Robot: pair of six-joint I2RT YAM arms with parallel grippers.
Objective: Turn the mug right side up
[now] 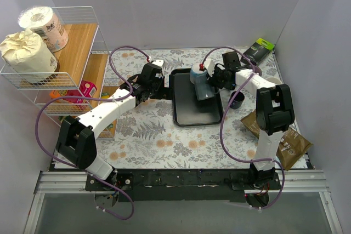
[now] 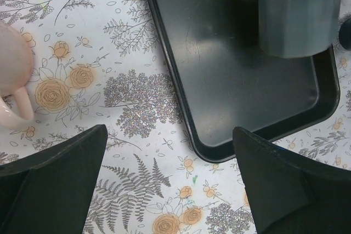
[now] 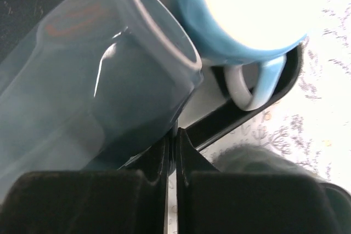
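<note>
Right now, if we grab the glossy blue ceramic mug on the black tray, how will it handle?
The glossy blue ceramic mug shines, so it is probably slippery; its looped handle may give a surer hold. It looks rigid, likely heavy for its size and chippable. The translucent grey-blue tumbler lies tilted right beside it, so a push could knock that.

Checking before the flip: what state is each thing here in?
Left end effector: open, empty.
Right end effector: shut.
Light-blue ceramic mug: on black metal tray, orientation unclear.
Translucent grey-blue tumbler: on the tray, beside that mug.
Pale pink ceramic mug: on floral tabletop, ungripped.
</note>
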